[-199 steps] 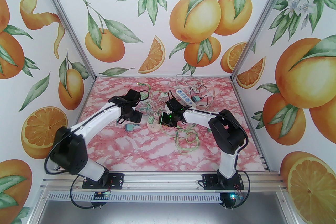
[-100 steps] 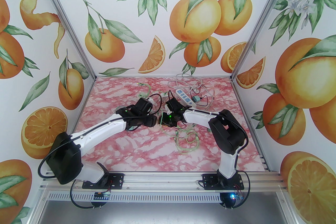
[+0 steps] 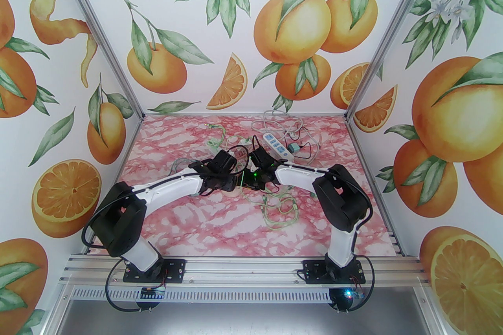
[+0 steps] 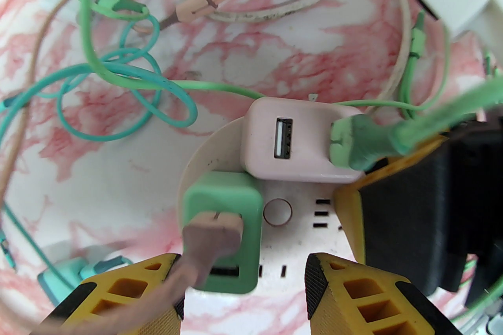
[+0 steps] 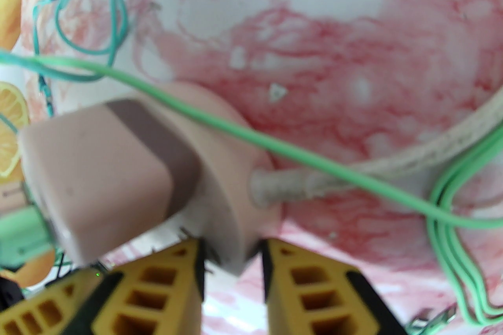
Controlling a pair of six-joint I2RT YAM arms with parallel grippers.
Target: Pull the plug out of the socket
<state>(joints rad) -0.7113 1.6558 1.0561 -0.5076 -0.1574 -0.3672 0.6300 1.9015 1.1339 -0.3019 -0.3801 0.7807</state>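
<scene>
Left gripper [image 4: 243, 282] swung in, gaping over the rigid green charger [image 4: 224, 204]; I'd pinch its flanks. Right gripper [image 5: 232, 259] clamps the round socket [image 5: 228, 176].

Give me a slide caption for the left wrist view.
Open left tool above green charger and pink charger plugged into round socket.

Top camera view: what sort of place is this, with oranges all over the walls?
Probably a robot test booth, not a home: aluminium frame posts, printed orange wall panels, and a left arm and right arm bolted to a rail, working over a round socket amid tangled cables.
</scene>
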